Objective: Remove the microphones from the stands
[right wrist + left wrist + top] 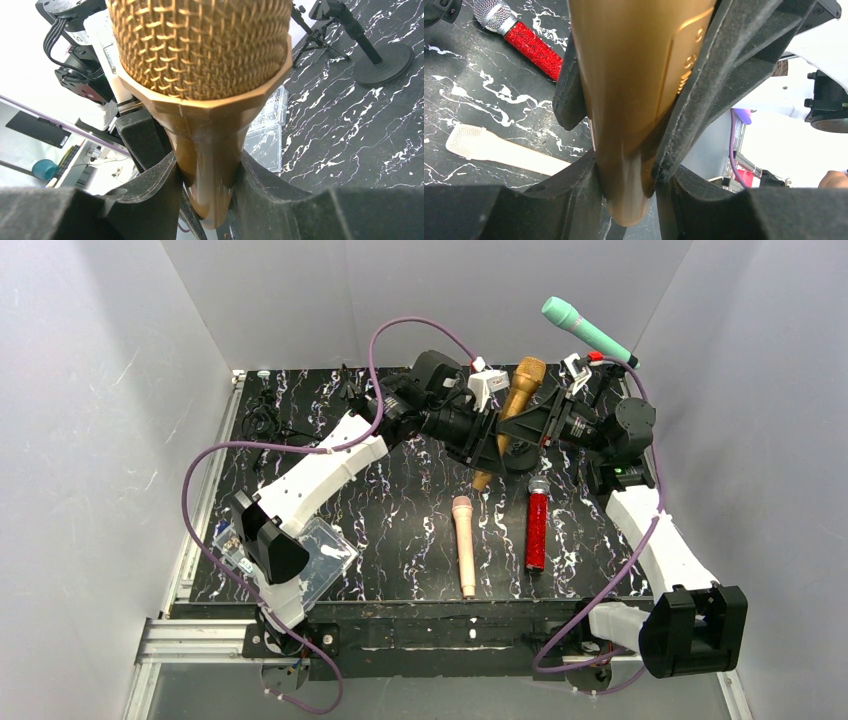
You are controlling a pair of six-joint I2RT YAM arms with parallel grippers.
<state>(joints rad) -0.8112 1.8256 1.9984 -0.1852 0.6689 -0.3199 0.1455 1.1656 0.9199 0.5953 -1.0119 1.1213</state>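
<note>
Black marbled tabletop (400,510), white walls. We see the gold microphone (522,390) raised at far centre, left gripper (644,90) clamped on its handle, right gripper (205,170) clamped under its head. Risk: arms pull unevenly, smooth tapered handle slips, mic drops.

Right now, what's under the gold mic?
Marbled table, a red mic and a pink mic lying off to one side. Straight beneath is covered by the gold mic and the fingers gripping it.
</note>
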